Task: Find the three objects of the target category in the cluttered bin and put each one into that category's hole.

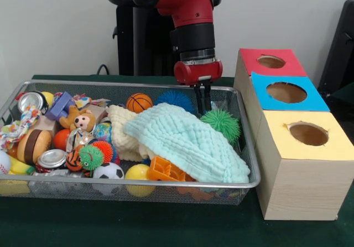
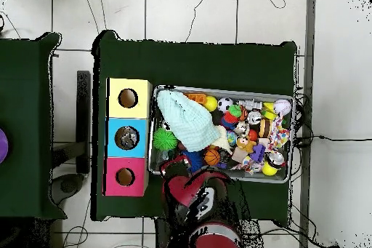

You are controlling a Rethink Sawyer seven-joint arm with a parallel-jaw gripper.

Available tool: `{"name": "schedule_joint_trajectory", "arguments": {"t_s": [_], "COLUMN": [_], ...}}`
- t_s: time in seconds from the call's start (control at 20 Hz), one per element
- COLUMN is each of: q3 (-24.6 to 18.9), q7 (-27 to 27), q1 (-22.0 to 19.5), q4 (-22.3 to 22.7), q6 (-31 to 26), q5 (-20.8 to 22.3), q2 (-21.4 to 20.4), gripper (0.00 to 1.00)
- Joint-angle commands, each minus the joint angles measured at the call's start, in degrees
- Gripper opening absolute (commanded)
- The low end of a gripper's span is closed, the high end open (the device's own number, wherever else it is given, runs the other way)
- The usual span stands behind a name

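The bin lies on the dark green tabletop with its long axis running from 9 to 3 o'clock in the front view, and it is heaped with toys. A pale mint cloth is draped over the right half, its length slanting from 10 toward 4 o'clock, with a cream knitted cloth tucked under its left edge. Some clear plastic can be made out among the clutter in the front view.

The tool hangs from the red arm at the bin's far side, at about 1 o'clock from the bin's middle, pointing down at a slant. Its two dark fingers stand narrow, nearly together, with a clear plastic item between them. The tips reach down just beside a green spiky ball and near a blue spiky ball; an orange basketball sits further toward 9 o'clock.

The wooden box stands just beside the bin's right end, its long axis running front to back. The hole in the blue top lies between the red-topped hole at 12 o'clock and the yellow-topped hole at 6 o'clock.
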State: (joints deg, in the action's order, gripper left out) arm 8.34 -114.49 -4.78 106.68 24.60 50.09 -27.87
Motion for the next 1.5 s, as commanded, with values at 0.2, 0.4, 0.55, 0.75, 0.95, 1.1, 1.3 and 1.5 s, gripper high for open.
{"name": "schedule_joint_trajectory", "arguments": {"t_s": [0.2,0.4,0.55,0.75,0.95,1.1,1.3,1.5], "q3": [-12.7,-18.8,-20.4,-17.4,-14.9,-11.7,-7.1,-4.3], "q7": [-12.7,-13.2,-13.4,-11.5,-8.8,-7.0,-5.1,-4.5], "q1": [-8.1,-13.3,-15.1,-13.5,-11.1,-8.4,-4.1,-0.3], "q4": [5.5,11.1,14.4,16.3,16.8,17.1,15.9,14.7], "q6": [-0.5,-5.7,-5.7,-1.6,-1.9,-0.5,0.6,-1.6], "q5": [1.4,4.8,3.4,-1.0,-2.5,-4.2,-7.0,-9.1], "q2": [-8.9,-16.3,-20.6,-22.6,-22.7,-21.8,-19.4,-17.5], "gripper": [0.0,0.0,0.0,0.0,0.0,0.0,0.0,0.0]}}
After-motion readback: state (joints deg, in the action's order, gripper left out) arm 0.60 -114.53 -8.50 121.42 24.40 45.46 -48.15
